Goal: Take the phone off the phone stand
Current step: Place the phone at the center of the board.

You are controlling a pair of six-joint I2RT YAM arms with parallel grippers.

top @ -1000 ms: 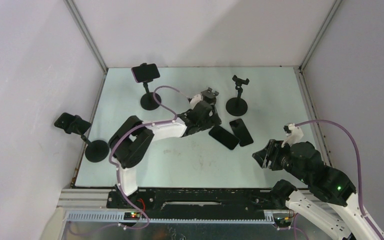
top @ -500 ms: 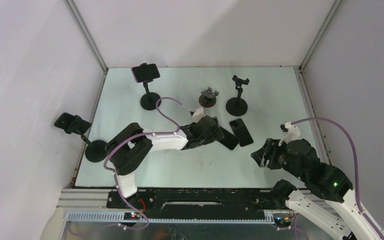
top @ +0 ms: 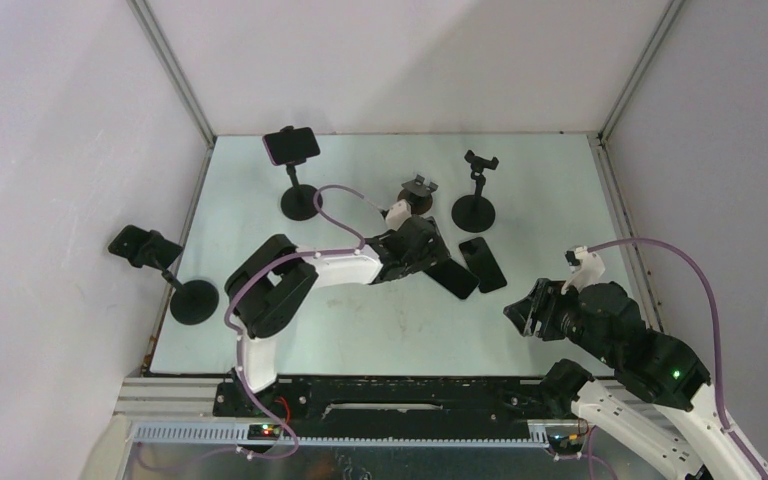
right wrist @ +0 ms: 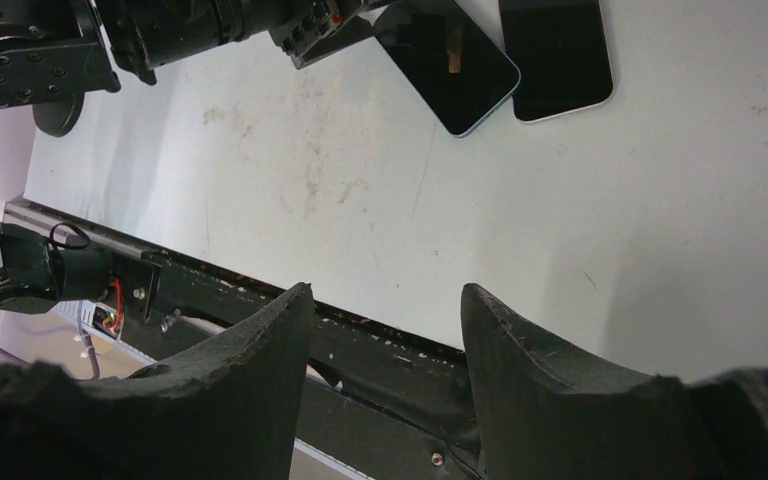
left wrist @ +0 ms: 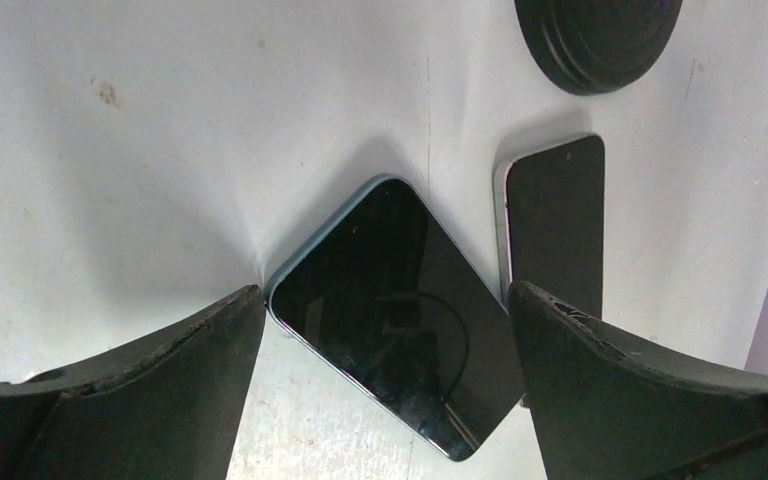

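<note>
We see two dark glass phones (top: 484, 264) flat on the pale table (top: 360, 320), long axes slanting near-right, one pink phone (top: 291, 146) clamped landscape in the back-left stand (top: 300, 203), four black round-based stands (top: 474, 190), left gripper (left wrist: 385, 300) spread wide over the blue-edged phone (left wrist: 400, 320), right gripper (right wrist: 385, 300) part-spread, empty.

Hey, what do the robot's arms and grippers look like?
The left arm and right arm are built of white links and bulky black joints. A purple cable runs along each: left cable, right cable. A small green light glows on the right arm. The left gripper and right gripper have broad, matte black fingers tapering to blunt tips.
</note>
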